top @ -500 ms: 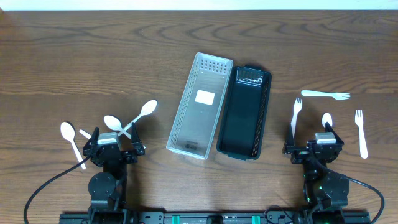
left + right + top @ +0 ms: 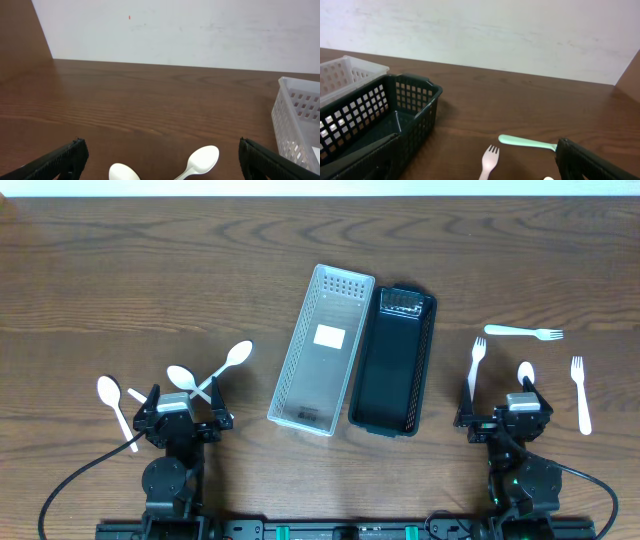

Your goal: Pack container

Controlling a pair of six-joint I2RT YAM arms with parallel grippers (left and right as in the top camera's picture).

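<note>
Far left on the wooden desk [image 2: 300, 260]: a lone white spoon [image 2: 112, 402], then two crossed spoons [image 2: 210, 370] just ahead of the left claw [image 2: 183, 412], spread wide and holding nothing. At centre, side by side and touching: a white basket [image 2: 322, 348] with a white label on its floor, and a black basket [image 2: 395, 360] to its right. Beyond, near the right claw [image 2: 506, 412], likewise wide open and empty: three white forks [image 2: 476, 366] and one more spoon [image 2: 526, 372].
</note>
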